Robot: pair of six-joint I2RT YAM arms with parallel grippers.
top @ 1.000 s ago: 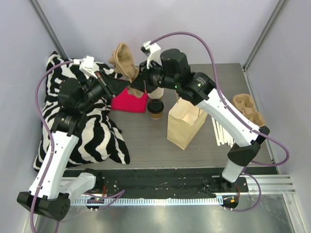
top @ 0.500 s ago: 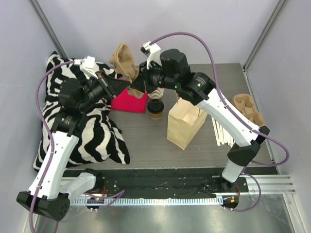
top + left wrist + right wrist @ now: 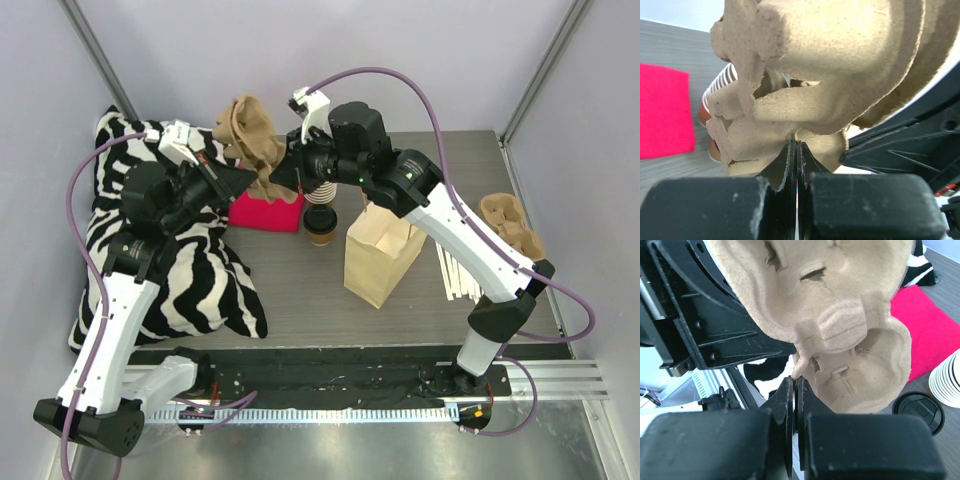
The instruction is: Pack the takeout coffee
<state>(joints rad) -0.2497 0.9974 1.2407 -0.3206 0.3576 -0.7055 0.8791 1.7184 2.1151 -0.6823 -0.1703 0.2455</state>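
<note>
Top external view, read from left to right: the left end effector (image 3: 243, 178) sits over the edge of the zebra-striped cushion (image 3: 190, 280). It is clenched on one rim of a pulp cup carrier (image 3: 250, 125), which is raised off the tabletop (image 3: 300, 295). The right end effector (image 3: 283, 170) is clenched on the rim of a second carrier, nested with the first. Neither is grasping the coffee.

The takeout coffee (image 3: 320, 222) stands upright on the tabletop with its long axis vertical and its black lid fitted. It is just beside the stack of cups (image 3: 322, 190), at the stack's 6 o'clock. The coffee lies at about 4 o'clock from the left end effector and about 5 o'clock from the right one. The right arm is judged the nearer. The paper bag (image 3: 378, 255) stands open-mouthed at about 4 o'clock from the coffee, close to it but apart.

Left wrist view: the left end effector (image 3: 796, 145) has its jaws pressed together on a thin flap of the carrier (image 3: 840, 65). The coffee cannot be identified in this view.

Right wrist view: the right end effector (image 3: 794, 382) pinches the rim of the second carrier (image 3: 840, 315). A round black lid (image 3: 918, 412), probably the top of the coffee, shows at lower right. Only the top external view shows the bag.
</note>
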